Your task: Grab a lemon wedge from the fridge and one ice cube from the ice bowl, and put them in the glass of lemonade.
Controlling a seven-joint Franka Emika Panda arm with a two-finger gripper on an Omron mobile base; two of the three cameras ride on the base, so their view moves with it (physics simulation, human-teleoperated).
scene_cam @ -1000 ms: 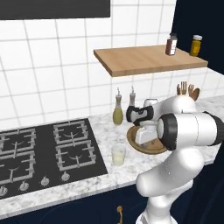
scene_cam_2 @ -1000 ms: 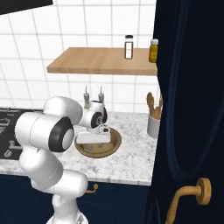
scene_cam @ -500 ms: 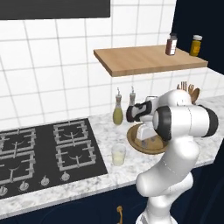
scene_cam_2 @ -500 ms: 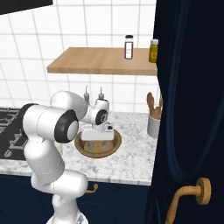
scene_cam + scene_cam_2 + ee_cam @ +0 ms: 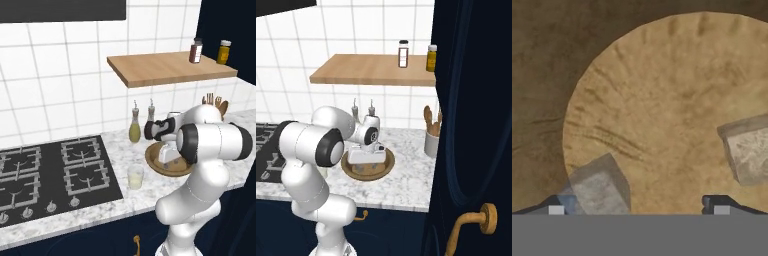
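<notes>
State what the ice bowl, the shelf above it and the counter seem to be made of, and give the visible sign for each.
The ice bowl looks like matte wood or unglazed clay: tan-brown, with streaky, grain-like marks. The shelf looks like smooth light wood: warm tan with faint grain. The counter looks like polished marble or stone: white with grey veining.

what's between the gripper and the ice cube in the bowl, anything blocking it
Nothing visible. The open gripper hangs right above the ice bowl, jaws spread. One ice cube lies on the bowl floor just inside one fingertip, another ice cube off to the side; the rest of the gap between the fingertips is bare bowl floor.
</notes>
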